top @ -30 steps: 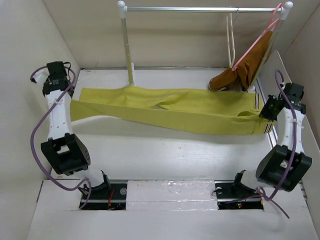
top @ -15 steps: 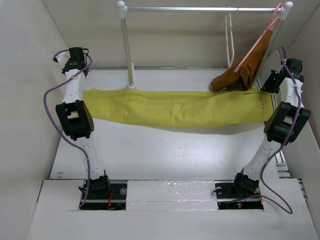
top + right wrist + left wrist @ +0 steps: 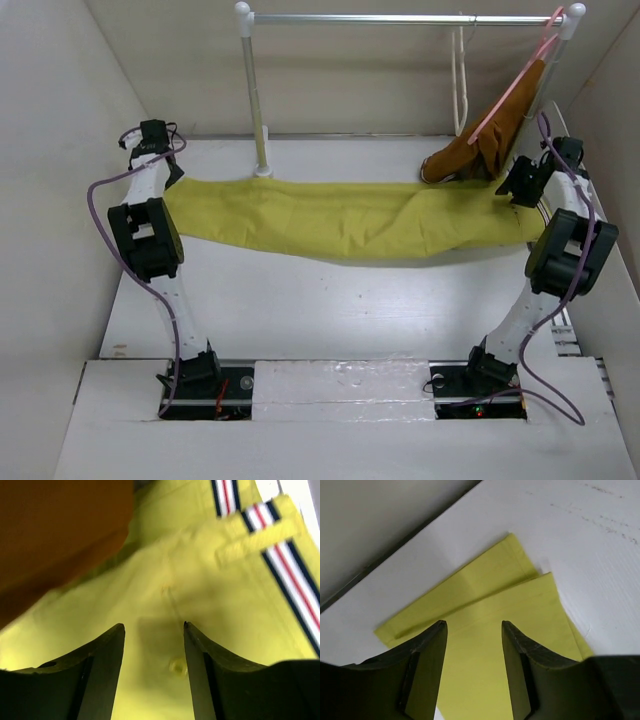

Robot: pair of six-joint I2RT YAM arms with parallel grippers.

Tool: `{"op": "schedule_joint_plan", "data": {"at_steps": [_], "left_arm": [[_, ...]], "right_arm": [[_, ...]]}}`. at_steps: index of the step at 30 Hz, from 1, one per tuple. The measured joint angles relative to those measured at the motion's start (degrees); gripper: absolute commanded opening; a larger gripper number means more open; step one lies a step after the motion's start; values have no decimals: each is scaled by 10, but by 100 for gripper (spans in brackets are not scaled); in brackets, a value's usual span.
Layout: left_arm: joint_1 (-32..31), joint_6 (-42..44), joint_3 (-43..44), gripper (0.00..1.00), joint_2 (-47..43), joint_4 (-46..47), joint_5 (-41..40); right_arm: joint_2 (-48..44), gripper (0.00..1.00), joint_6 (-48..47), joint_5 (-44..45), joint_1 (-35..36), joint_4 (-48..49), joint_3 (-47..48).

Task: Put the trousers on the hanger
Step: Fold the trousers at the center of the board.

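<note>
white tabletop (image 3: pixel 300 320) spreads ahead of us between pale walls, and our two arms rise from its near edge. past the bare near part, the trousers (image 3: pixel 340 215) lie stretched flat across the table, leg ends to our left and waist to our right.

our left gripper (image 3: pixel 474 625) hangs over the leg ends. its jaws stand well apart with nothing between them, and through the gap we see two yellow-green hems lying one over the other on the white surface. we cannot tell whether the tips touch the cloth.

our right gripper (image 3: pixel 154 626) hangs over the waist end, its jaws parted about as wide and holding nothing. below it we see a small button (image 3: pixel 177 666), and off to the right the white waistband (image 3: pixel 295 580) with its dark and red stripes.

a rust-brown garment (image 3: pixel 480 150) sits right at the far edge of the trousers by the waist, draped down from a pink hanger (image 3: pixel 510 85). farthest back, the metal rail (image 3: pixel 400 18) runs across on its posts. the hanger (image 3: pixel 460 85) hangs from that rail just left of the pink one, well apart from the trousers and from both grippers.
</note>
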Motion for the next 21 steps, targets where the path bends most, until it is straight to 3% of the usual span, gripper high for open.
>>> {"op": "schedule_joint_plan", "data": {"at_steps": [4, 7, 13, 21], "left_arm": [[-10, 3, 85, 37, 75, -12, -10], [-16, -21, 87, 37, 98, -16, -11], [25, -61, -103, 42, 11, 31, 39], [50, -73, -190, 42, -83, 24, 41]], "right_arm": [[-47, 59, -6, -8, -1, 16, -41], [-82, 60, -18, -17, -6, 43, -85], [-180, 59, -32, -39, -30, 55, -202], [-300, 60, -46, -85, -27, 73, -309]]}}
